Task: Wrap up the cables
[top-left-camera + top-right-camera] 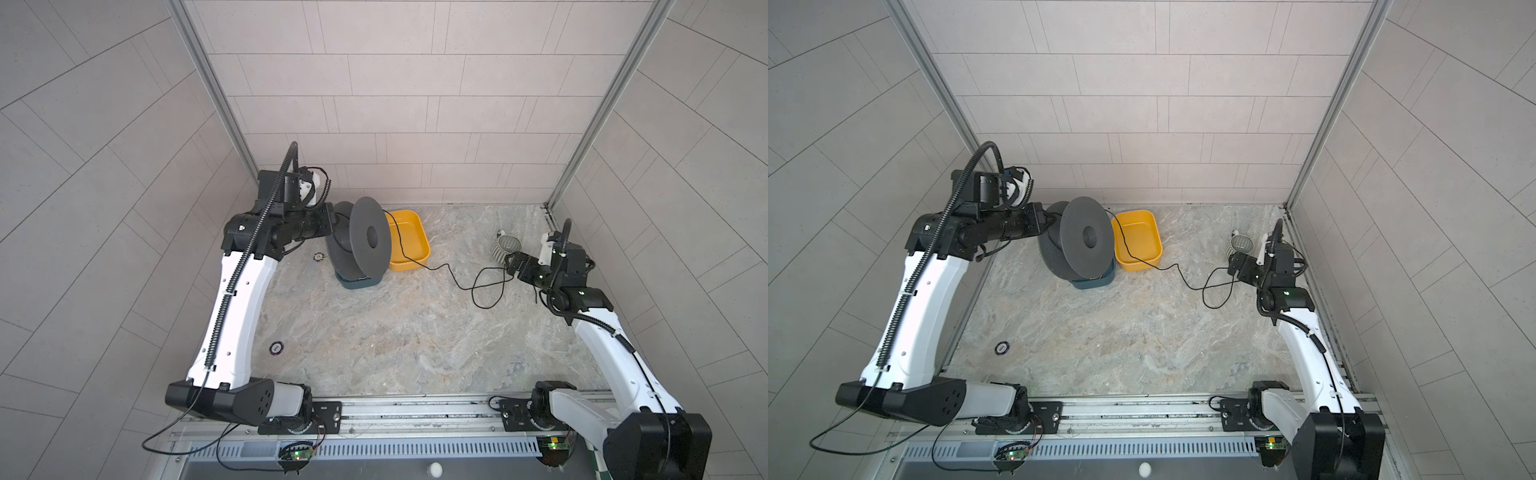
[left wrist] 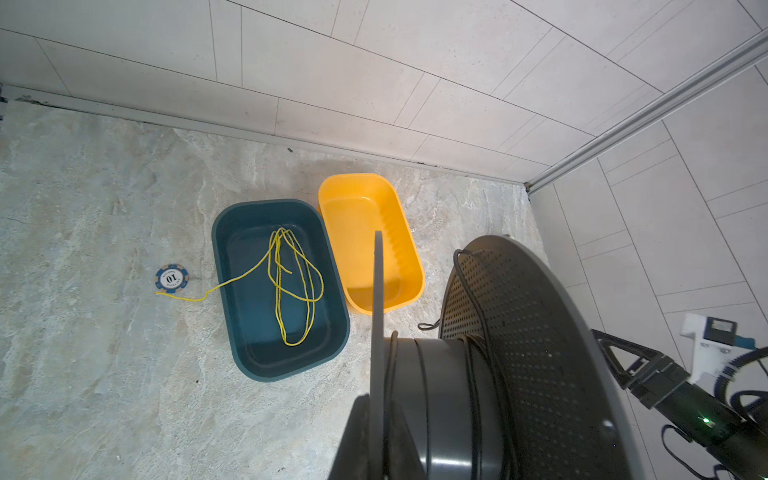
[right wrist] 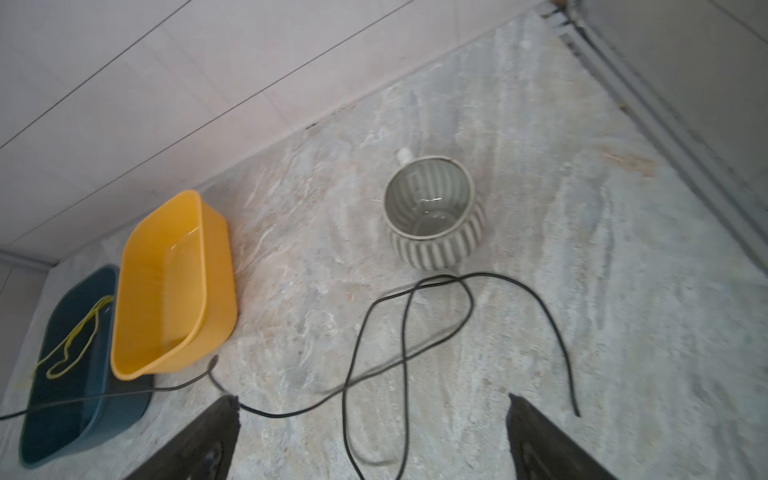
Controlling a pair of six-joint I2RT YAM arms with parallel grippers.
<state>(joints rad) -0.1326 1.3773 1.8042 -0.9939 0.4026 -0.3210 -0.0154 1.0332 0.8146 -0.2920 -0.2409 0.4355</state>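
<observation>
The cable is a thin black wire. It runs from a dark grey spool, over the yellow bin, to loose loops on the table. A few turns sit on the spool's hub. My left gripper is shut on the spool's flange and holds the spool on edge above the teal bin. My right gripper is open just above the cable's loops, with nothing gripped. In both top views it sits beside the striped mug. The cable's free end lies on the table.
A yellow bin stands beside a teal bin, which holds a yellow-green cord. A striped mug stands near the back right wall. Poker chips lie on the table's left side.
</observation>
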